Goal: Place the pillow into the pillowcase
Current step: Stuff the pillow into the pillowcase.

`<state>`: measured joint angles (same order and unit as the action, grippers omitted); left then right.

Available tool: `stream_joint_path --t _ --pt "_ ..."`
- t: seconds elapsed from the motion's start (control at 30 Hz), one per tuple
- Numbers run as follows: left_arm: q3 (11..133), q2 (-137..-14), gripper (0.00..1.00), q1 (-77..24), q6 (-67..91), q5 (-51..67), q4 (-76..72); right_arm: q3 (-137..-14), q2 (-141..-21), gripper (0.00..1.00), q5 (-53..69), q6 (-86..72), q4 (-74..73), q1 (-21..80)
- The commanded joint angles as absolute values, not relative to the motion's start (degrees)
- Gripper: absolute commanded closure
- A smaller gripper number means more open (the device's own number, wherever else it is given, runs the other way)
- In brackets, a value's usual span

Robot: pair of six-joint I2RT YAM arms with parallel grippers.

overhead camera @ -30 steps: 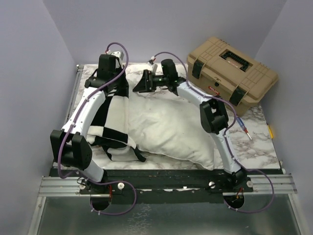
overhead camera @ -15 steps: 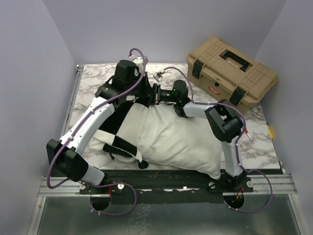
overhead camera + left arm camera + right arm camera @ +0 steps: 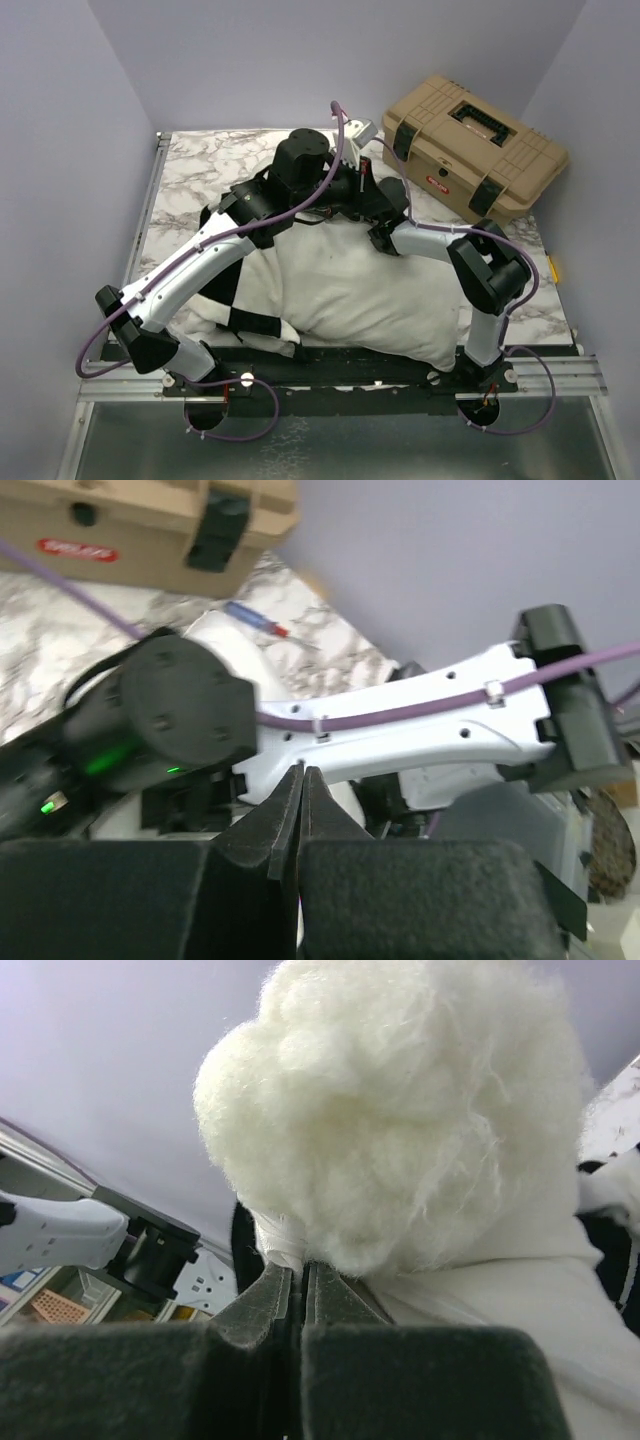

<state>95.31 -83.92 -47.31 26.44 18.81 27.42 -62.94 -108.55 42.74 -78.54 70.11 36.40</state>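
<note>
**A:** Where is the pillow?

**B:** The pillow [image 3: 360, 290] lies across the middle of the tabletop [image 3: 190, 170], and its 5 o'clock corner reaches the near edge. It is plump and white.

**A:** And the pillowcase?

**B:** The checked pillowcase [image 3: 250, 323] is bunched at the pillow's 8 o'clock end, mostly under the left arm [image 3: 200, 270]. I cannot tell whether that end of the pillow is inside it.

**A:** What are the right fingers doing?

**B:** The right fingers [image 3: 283, 1295] are pressed fully together. In the wrist view a fold of the pillow's white cloth is pinched at their tips, and the pillow bulges right above them. From overhead, both wrists meet at the pillow's 12 o'clock edge, too crowded together to tell the tips apart.

**A:** The left fingers?

**B:** The left fingers [image 3: 288, 805] are closed tight too, tip against tip. Their own camera shows nothing between them, so I cannot say they hold any cloth. Just beyond the tips is the right arm [image 3: 400, 730], its white link crossing the view with a purple cable along it.

**A:** Anything else about?

**B:** A tan toolbox [image 3: 475, 145] with black latches stands at 1 o'clock on the tabletop, apart from the pillow. The left wrist view also catches a small red-and-blue tool [image 3: 255, 620] lying on the marble near it.
</note>
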Motion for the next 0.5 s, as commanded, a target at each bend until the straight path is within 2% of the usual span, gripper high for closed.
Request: stream_joint_path --t 0.0,0.1,0.13,0.17,0.2,0.27,0.33,0.47 --pt "97.1 -83.2 1.0 -49.6 25.5 20.7 26.5 -66.0 -100.6 1.0 37.7 -70.8 61.8 36.8" --pt "92.3 -79.6 1.0 -49.6 24.0 10.4 28.6 -68.2 -97.5 1.0 37.8 -62.6 48.6 37.0" --pt "90.6 -77.8 0.94 -49.6 23.9 5.6 29.3 -68.6 -96.9 1.0 38.1 -60.5 45.2 37.3" --pt "89.2 -75.9 0.75 -49.6 24.0 0.1 30.2 -68.7 -96.9 1.0 38.5 -59.1 42.6 37.4" --pt "87.9 -74.1 0.61 -49.6 23.8 -4.8 31.0 -68.4 -97.1 1.0 39.2 -58.5 41.1 37.6" --pt "85.7 -70.6 0.38 -49.6 23.6 -15.9 32.8 -67.3 -98.3 1.0 40.9 -58.6 40.8 37.9" --pt "84.3 -67.4 0.25 -49.6 23.5 -26.2 34.5 -67.1 -100.7 1.0 42.7 -59.1 39.6 38.2" --pt "84.3 -63.4 0.17 -49.4 22.4 -40.3 37.1 -68.6 -105.5 1.0 45.6 -58.9 36.1 39.8"
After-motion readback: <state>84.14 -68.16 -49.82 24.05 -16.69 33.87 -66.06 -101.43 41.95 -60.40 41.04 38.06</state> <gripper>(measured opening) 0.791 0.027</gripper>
